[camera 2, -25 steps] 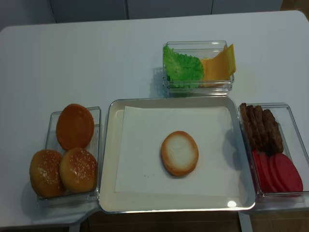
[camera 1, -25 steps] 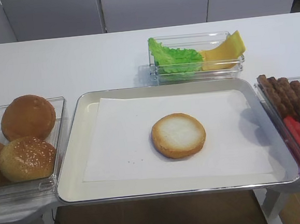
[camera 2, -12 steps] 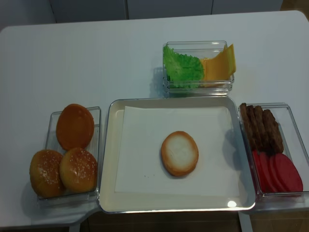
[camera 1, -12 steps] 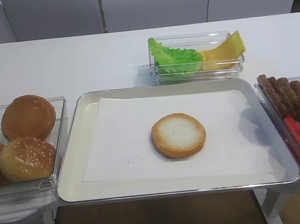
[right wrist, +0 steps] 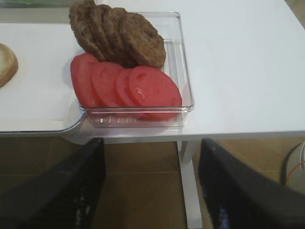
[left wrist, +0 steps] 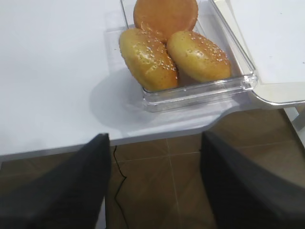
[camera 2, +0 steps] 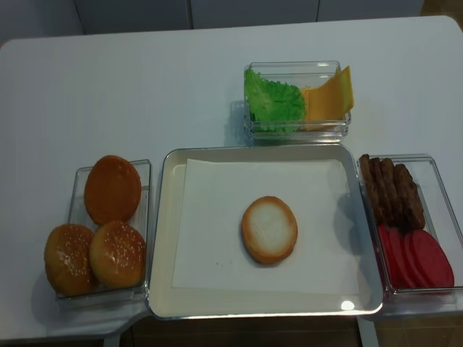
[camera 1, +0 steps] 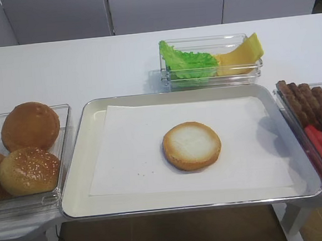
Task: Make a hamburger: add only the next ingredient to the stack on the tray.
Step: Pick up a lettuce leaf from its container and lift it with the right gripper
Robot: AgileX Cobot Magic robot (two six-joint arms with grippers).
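Right claw [right wrist: 150, 186]: two dark fingers spread wide apart, nothing between them. It hangs off the near edge of the worktop [right wrist: 238, 71], higher than the table top and in front of the clear container [right wrist: 183, 81] of red tomato slices [right wrist: 128, 88] and brown patties [right wrist: 119, 33].

Left claw [left wrist: 155, 186]: fingers likewise wide apart and empty, off the near worktop edge, in front of the container of whole buns [left wrist: 174, 50].

Change against the earlier views: none. Both overhead views match those from a second ago item for item; neither arm has entered them. Judgement: the step has not begun, and the whole reach, pick and placement remains.

Lettuce leaf [camera 2: 273, 101]: the next ingredient, bright green and frilly, standing in the left part of the far clear container [camera 2: 296, 129] beyond the tray, touching the yellow cheese slices [camera 2: 329, 95] on its right. Well apart from both claws.

Bun bottom [camera 2: 269, 229]: the stack so far, cut face up, bare, near the middle of the white paper [camera 2: 217, 217] in the metal tray [camera 2: 160, 238].

Hidden or unclear: both arms are absent from the overhead views. The claws are blurred and cut by the lower frame edge in the wrist views; fingertips not discernible. Lettuce is partly masked by the container wall, so the leaf count cannot be told. Neither wrist view shows the lettuce.
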